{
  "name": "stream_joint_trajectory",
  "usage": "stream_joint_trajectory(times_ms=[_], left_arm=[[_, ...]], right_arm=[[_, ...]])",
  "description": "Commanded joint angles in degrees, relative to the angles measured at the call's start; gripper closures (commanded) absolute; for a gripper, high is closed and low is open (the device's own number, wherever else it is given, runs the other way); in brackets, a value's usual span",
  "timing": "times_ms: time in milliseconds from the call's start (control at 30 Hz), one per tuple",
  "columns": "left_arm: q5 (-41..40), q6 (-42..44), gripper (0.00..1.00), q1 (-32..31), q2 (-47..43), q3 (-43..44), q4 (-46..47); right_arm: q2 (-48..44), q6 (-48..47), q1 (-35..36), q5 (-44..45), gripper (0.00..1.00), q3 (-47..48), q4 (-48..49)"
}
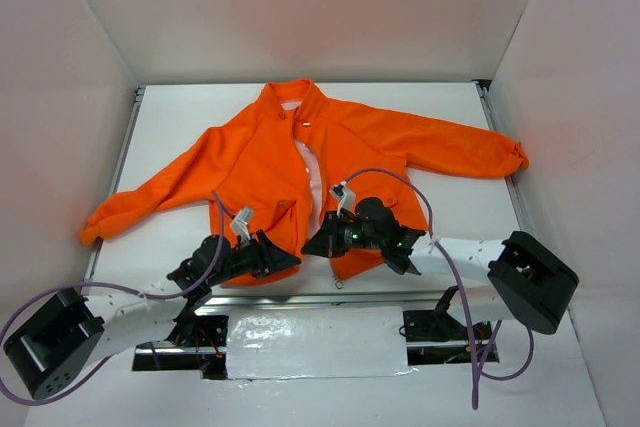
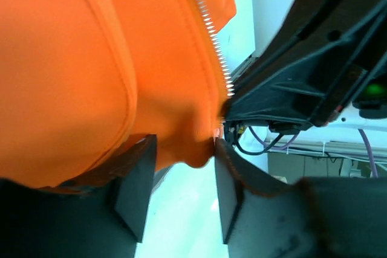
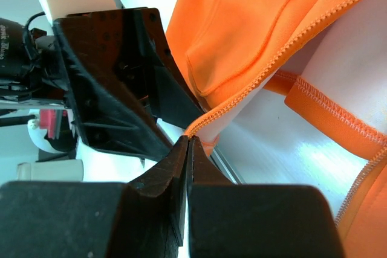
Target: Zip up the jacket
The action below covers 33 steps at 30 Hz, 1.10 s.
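The orange jacket (image 1: 260, 167) lies flat on the white table, collar at the far side and front partly open along its pale zipper (image 1: 310, 182). My left gripper (image 1: 290, 260) is at the bottom hem of the left front panel. In the left wrist view it (image 2: 184, 149) stands open, with the hem corner of the jacket (image 2: 91, 58) and its zipper teeth (image 2: 211, 34) between the fingertips. My right gripper (image 1: 315, 245) is right beside it. In the right wrist view it (image 3: 188, 140) is shut on the bottom end of the zipper edge (image 3: 284, 46).
White walls (image 1: 80, 67) enclose the table on three sides. A metal rail (image 1: 330, 297) runs along the near edge, just below the hem. A shiny plate (image 1: 315, 342) lies between the arm bases. Purple cables (image 1: 420, 197) loop over the jacket's lower right.
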Motion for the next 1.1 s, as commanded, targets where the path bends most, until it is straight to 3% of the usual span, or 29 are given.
stream_joint_trajectory(times_ms=[0,300,533,833,1067], left_arm=[[0.22,-0.42,0.48,-0.23,2.28,1.69,-0.02],[1.63,-2.09,0.49,-0.32,8.97,0.37,9.03],[2.68,-2.88,0.42,-0.41,10.9,0.38,13.24],[2.94,-3.06,0.57,-0.67,12.05,-0.5,16.14],[3.12,-3.41,0.54,-1.37,17.31,-0.85,19.83]], right_arm=[[-1.57,-2.64,-0.28,0.16,1.0,-0.53,0.33],[-1.31,-3.08,-0.28,-0.37,1.0,-1.85,1.47],[-1.4,-3.43,-0.37,1.12,1.0,-2.46,1.29],[0.62,-1.94,-0.8,0.42,1.0,-3.52,4.63],[0.62,-1.15,-1.33,0.51,1.0,-4.05,5.77]])
